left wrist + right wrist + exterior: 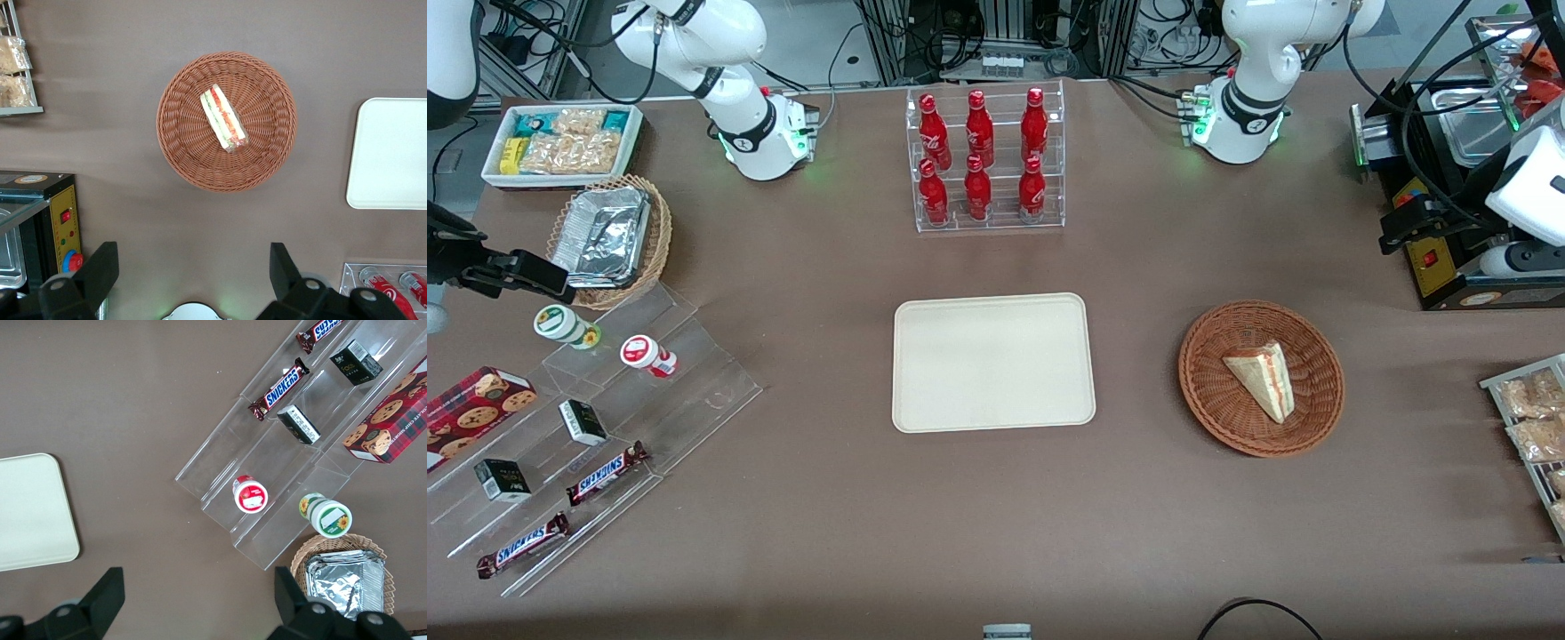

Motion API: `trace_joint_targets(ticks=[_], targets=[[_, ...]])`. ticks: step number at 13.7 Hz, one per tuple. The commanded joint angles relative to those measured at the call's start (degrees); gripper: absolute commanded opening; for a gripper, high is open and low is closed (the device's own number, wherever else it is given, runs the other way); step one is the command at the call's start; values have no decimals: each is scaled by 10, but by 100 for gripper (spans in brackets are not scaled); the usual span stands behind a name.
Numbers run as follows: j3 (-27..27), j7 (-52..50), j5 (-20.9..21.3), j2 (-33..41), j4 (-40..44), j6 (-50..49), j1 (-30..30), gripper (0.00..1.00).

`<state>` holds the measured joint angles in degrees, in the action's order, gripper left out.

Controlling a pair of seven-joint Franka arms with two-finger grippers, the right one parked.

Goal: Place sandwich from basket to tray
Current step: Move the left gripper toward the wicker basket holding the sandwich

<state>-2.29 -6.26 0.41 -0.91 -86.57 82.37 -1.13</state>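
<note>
The sandwich [1261, 378], a pale bread wedge with red and green filling, lies in the reddish-brown wicker basket [1209, 391] toward the working arm's end of the table. The cream tray [992, 363] lies flat at the table's middle, beside the basket, with nothing on it. My left gripper [1396, 229] hangs high above the table, farther from the front camera than the basket, by a black machine. In the left wrist view the gripper [192, 270] is open wide and empty, well apart from the sandwich [223, 120], the basket [180, 147] and the tray [390, 153].
A black machine with a yellow panel [1449, 258] stands close to my gripper. A wire rack of snack packets [1529, 418] lies nearer the front camera than the machine. A clear rack of red bottles [987, 160] stands farther back than the tray. A stepped acrylic stand [605, 427] is toward the parked arm's end.
</note>
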Motion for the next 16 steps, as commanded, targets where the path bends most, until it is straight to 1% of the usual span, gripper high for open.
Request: trace_joint_targets(ticks=[1, 5, 9, 12, 14, 16], targets=[[-5, 10, -9, 6, 3, -3, 3, 100], [-6, 9, -3, -17, 4, 6, 2, 100], [-17, 7, 13, -45, -21, 56, 0, 100], [-25, -30, 13, -63, -66, 131, -1, 100], [-25, -56, 13, -58, -131, 221, -1, 100], [-26, -93, 13, -55, -186, 290, -1, 100]])
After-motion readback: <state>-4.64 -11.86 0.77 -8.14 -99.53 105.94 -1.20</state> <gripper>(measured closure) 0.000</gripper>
